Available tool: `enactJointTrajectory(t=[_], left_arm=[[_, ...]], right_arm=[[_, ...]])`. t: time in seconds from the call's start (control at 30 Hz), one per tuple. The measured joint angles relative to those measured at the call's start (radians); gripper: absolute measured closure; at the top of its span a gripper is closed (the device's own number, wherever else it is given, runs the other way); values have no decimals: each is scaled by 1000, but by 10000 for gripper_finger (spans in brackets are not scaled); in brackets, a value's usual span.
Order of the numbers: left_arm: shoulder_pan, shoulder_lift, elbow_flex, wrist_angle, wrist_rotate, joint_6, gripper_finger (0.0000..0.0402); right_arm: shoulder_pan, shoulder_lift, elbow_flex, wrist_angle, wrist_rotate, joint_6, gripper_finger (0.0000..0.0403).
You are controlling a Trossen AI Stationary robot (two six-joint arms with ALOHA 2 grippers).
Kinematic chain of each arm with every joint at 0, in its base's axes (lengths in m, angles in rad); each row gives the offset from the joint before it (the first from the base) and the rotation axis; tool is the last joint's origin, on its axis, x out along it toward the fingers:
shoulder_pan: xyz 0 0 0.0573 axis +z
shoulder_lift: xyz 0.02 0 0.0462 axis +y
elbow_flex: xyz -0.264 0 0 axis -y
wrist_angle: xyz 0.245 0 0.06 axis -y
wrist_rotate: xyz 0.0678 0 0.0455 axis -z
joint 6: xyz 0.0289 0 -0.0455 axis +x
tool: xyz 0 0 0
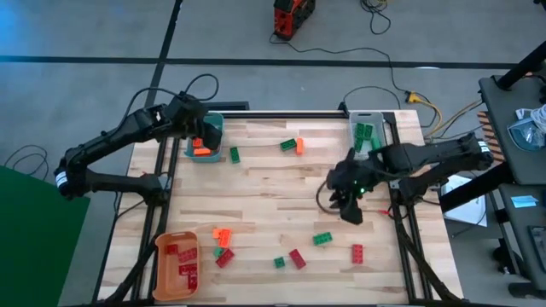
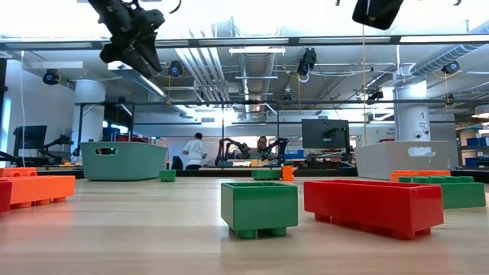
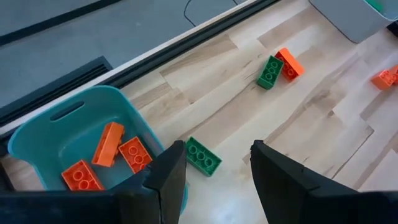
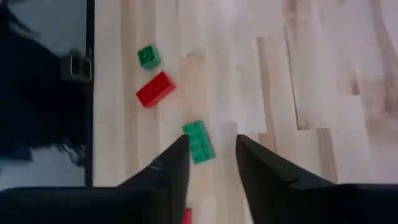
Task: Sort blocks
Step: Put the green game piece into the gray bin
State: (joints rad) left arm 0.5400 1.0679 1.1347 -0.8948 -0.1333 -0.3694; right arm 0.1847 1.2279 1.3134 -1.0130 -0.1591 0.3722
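My right pincer [image 4: 211,163] hung open and empty over the counter [image 1: 273,196], a green brick [image 4: 198,142] just beyond at twelve o'clock. I judged pickup next: descend, straddle it. My left pincer [image 3: 214,168] gaped, empty, by the teal bin [image 3: 56,134].

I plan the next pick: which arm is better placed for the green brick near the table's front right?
Right. Its open claw hovers beside that green brick; the left claw is over the teal bin.
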Motion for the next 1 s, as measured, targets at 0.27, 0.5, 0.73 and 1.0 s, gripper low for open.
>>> enactJointTrajectory(t=[0.27,0.5,0.73,1.0], left_arm=[[0,0,0,12,-8,18,245],[0,0,0,12,-14,21,245],[0,0,0,12,-14,21,245],[0,0,0,-4,-14,21,245]], right_arm=[[162,128,-6,-5,59,-120,190],[216,300,-11,2,59,-181,160],[210,427,-66,108,51,-239,151],[219,456,-214,341,27,-165,161]])
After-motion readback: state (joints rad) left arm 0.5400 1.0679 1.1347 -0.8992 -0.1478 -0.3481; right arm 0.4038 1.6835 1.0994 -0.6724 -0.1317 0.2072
